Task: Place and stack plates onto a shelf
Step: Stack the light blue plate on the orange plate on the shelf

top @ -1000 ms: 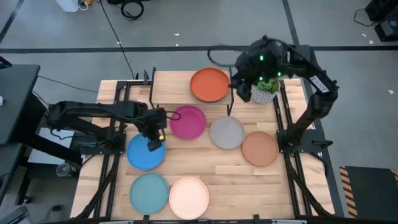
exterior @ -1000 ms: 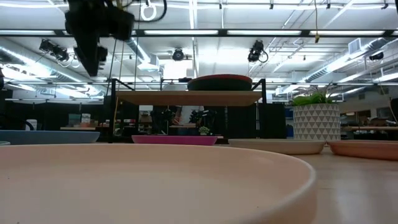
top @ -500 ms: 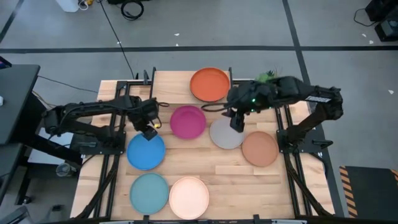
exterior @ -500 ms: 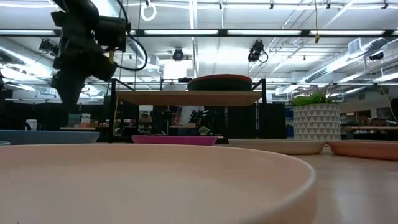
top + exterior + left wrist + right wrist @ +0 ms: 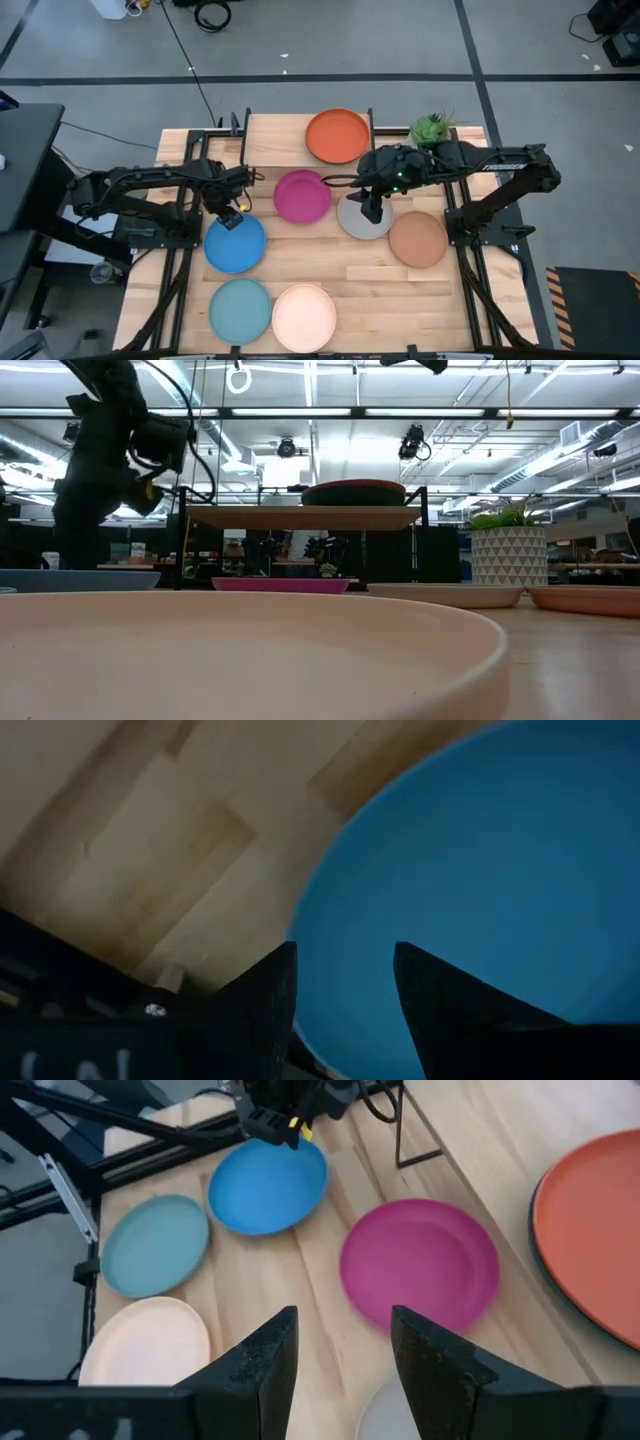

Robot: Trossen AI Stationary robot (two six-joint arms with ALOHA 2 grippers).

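The orange plate [image 5: 337, 135] lies on the light-wood shelf [image 5: 275, 140] at the table's far side. On the tabletop lie the magenta plate [image 5: 302, 195], grey plate [image 5: 352, 222], tan plate [image 5: 417, 240], blue plate [image 5: 238, 248], teal plate [image 5: 240, 308] and cream plate [image 5: 304, 316]. No light blue plate shows. My left gripper [image 5: 228, 218] is open low over the blue plate's far left rim [image 5: 300, 935]; I cannot tell whether it touches. My right gripper [image 5: 372, 212] is open above the grey plate, empty.
A potted plant [image 5: 430, 128] stands at the shelf's right end. Black arm frames run along the left side [image 5: 170, 230] and the right side [image 5: 470, 230] of the table. Bare wood [image 5: 400, 300] lies at the near right.
My right gripper has swung from the shelf's right end, by the plant, toward the near edge and down over the grey plate. My left gripper has gone down and a little toward the left edge, to the blue plate's far rim. No plate has moved.
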